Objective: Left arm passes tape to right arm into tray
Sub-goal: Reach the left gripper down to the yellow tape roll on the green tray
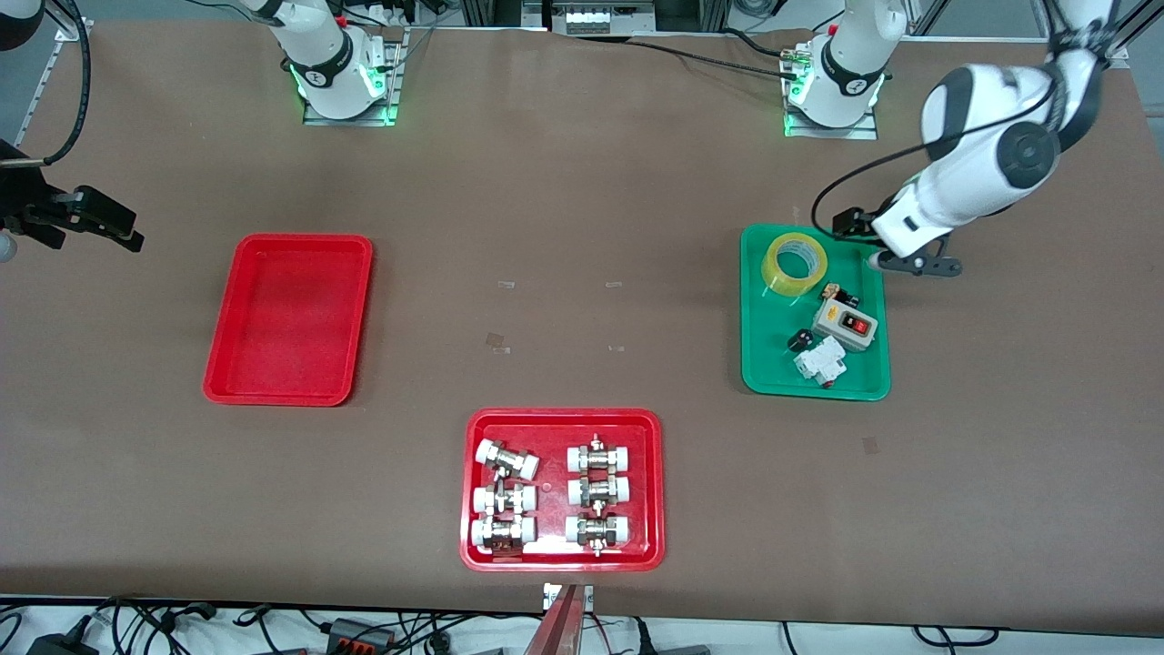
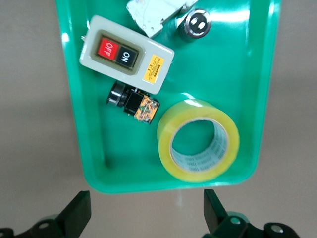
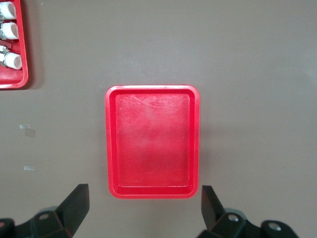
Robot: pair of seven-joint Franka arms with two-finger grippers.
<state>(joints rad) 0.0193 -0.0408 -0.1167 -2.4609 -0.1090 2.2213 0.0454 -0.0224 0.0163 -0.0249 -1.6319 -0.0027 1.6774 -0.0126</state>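
The wide roll of translucent yellow packing tape (image 1: 794, 263) (image 2: 198, 140) lies flat in the green plastic tray (image 1: 764, 368) (image 2: 86, 144), in the corner farthest from the front camera, beside a grey switch box with red and black buttons (image 1: 844, 323) (image 2: 126, 54). The left arm's black two-finger gripper (image 1: 914, 264) (image 2: 146, 214) hovers just off that tray's rim, fingers spread wide and holding nothing, the tape close in front of them but untouched. Toward the right arm's end of the table sits the shallow red plastic tray (image 1: 227, 364) (image 3: 111, 144), bare inside. The right arm's black gripper (image 1: 100, 223) (image 3: 143, 212) waits well apart from the tape, over the table beside that red tray, fingers wide open and holding nothing.
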